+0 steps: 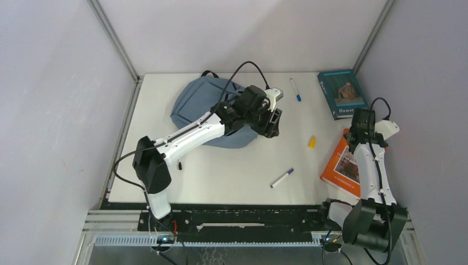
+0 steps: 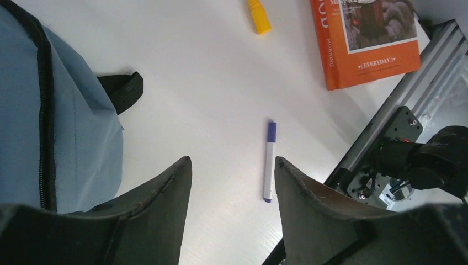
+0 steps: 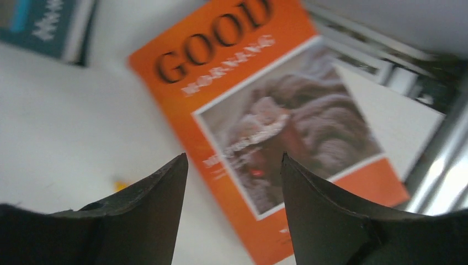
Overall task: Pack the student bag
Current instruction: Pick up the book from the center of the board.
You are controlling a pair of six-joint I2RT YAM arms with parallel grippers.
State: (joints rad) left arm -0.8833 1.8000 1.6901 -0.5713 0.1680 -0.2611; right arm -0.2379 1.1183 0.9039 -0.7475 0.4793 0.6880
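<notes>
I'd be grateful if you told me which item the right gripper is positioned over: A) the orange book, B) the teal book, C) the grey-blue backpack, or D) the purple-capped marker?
A: in the right wrist view the right gripper has its open fingers framing the orange book, and the top view shows that wrist above the same book.

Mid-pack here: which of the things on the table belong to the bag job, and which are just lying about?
Belongs to the job:
student bag
likely contents: teal book, orange book, blue-capped marker, purple-capped marker, small yellow item

Probably just lying about:
small black piece, too small to identify
</notes>
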